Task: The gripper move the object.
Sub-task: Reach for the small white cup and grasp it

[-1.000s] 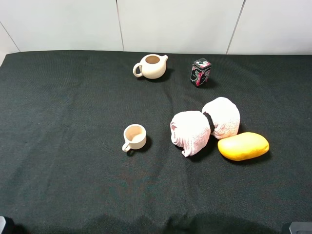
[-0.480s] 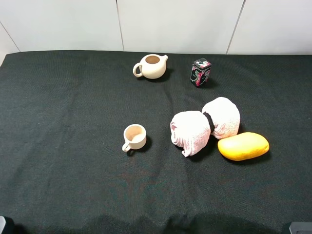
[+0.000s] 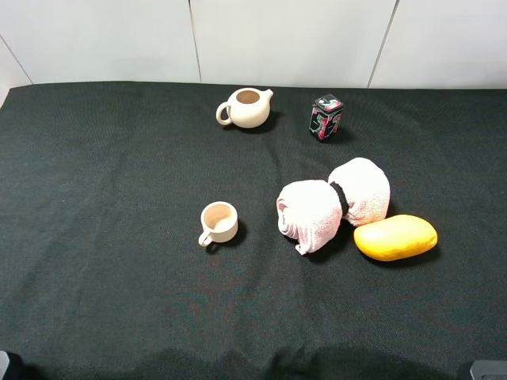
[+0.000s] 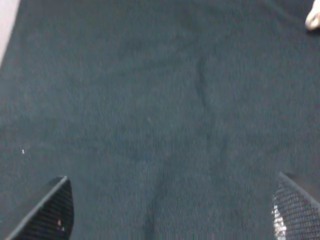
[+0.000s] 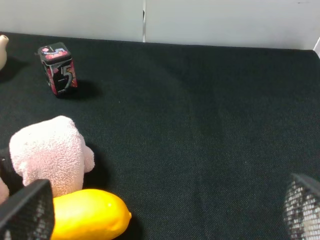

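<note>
Left gripper (image 4: 172,214): the wrist view shows its two black mesh-faced fingers (image 4: 50,212) spread wide, with only bare dark cloth (image 4: 150,110) between them. It holds nothing and touches no item. A pale fragment sits at the edge of that view and is too cropped to identify.

Cup (image 3: 219,222): small, cream, standing upright on the cloth left of centre, mouth up and brownish inside. Its loop handle points toward the near left. It stands free, apart from both grippers and from every other item.

Teapot (image 3: 246,108): cream, spouted, upright at the far side, well behind the cup, handle to the left.

Tin (image 3: 325,117): small, dark with red and pink print, upright just right of the teapot.

Towel (image 3: 333,202): pink, rolled into two lobes cinched by a black band, lying near the cup's right side with a gap between them.

Mango (image 3: 394,237): yellow, lying on its side at the towel's near right. Contact between them cannot be confirmed.

Right gripper (image 5: 165,210): fingers (image 5: 30,210) set wide apart over bare cloth, nothing gripped. The mango and towel lie beside one finger.
</note>
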Motion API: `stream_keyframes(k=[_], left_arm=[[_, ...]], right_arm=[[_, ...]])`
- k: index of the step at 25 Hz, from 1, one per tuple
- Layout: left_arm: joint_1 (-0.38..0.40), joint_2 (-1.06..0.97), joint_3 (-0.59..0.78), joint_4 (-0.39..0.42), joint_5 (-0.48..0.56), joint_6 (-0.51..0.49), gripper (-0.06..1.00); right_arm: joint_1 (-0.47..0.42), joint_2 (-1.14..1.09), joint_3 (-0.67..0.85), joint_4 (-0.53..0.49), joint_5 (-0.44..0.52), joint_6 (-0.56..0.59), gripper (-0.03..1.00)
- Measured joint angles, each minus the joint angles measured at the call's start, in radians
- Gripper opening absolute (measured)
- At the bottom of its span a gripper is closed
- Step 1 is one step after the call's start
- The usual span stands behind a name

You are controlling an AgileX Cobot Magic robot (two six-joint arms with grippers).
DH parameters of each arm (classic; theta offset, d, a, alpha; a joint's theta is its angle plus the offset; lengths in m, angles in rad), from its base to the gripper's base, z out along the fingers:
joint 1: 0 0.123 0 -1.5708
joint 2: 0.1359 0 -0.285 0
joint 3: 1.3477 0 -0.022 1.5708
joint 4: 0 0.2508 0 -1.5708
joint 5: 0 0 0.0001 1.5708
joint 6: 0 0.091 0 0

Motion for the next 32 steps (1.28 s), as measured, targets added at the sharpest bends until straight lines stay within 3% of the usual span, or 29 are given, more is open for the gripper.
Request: stream_keyframes(k=[8, 27, 32], left_arm=[[0.000, 0.298, -0.010, -0.002, -0.022, 0.018, 0.83], [0.000, 0.832, -0.313, -0.002, -0.037, 0.019, 0.83], [0.000, 0.927, -0.336, -0.023, -0.096, 0.055, 0.83]], right_arm=[[0.000, 0.000, 0.000, 0.000, 0.000, 0.000, 0.69], [0.000, 0.000, 0.000, 0.000, 0.000, 0.000, 0.69], [0.000, 0.000, 0.000, 0.000, 0.000, 0.000, 0.69]])
